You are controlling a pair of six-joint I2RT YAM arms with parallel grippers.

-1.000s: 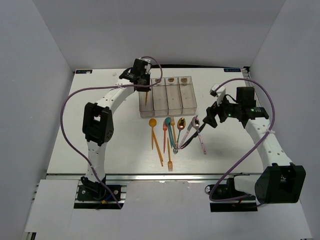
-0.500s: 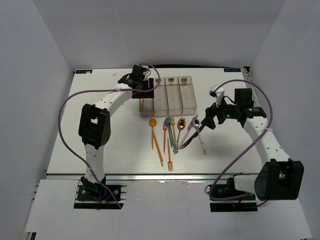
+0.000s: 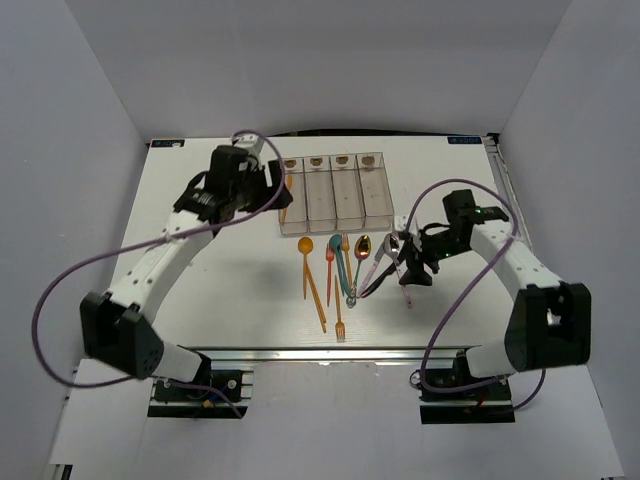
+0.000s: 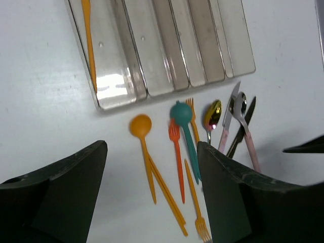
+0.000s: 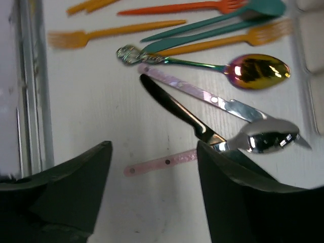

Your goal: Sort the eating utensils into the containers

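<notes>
Clear plastic containers (image 3: 334, 190), four narrow bins, hold one thin orange utensil (image 4: 89, 40) in the leftmost; the other slim plastic and shiny metal utensils (image 4: 181, 112) lie just in front. The left gripper (image 4: 152, 147) hovers beside their left end, the right gripper (image 5: 154, 147) low before their right end, both spread wide, empty.

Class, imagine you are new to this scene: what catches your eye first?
A fan of bright utensils lies mid-table at the near end of the clear bins, a rainbow-gold spoon gleaming among them. One orange utensil already lies in the leftmost bin.
</notes>
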